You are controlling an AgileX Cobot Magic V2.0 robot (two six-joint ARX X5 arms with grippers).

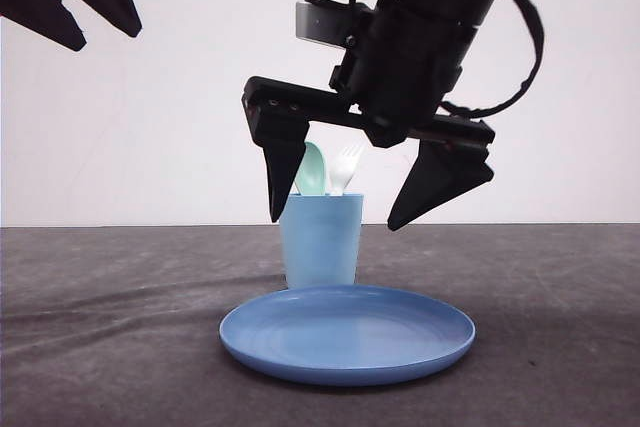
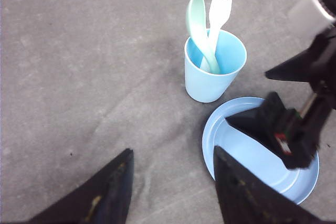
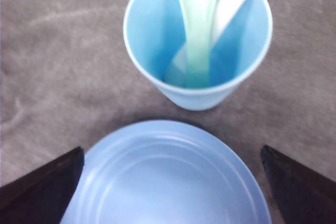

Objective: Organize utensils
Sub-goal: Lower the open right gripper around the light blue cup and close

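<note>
Fork (image 2: 220, 1) and spoon (image 2: 198, 24) upright in cup (image 2: 212, 80) beside plate (image 2: 231, 153).

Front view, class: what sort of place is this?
Probably a robot test bench, not a kitchen: a bare grey table, a plain white backdrop, and only a cup and plate staged.

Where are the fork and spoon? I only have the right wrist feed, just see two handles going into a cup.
Observer: Both stand heads-up in the cup; the fork leans beside the spoon.
Operator: Is the right gripper holding either?
Observer: No. In the front view the right gripper is open, its fingers straddling the cup's top without touching the utensils.
Operator: Left arm?
Observer: The left gripper is open, above bare table, off to the side of the plate.
</note>
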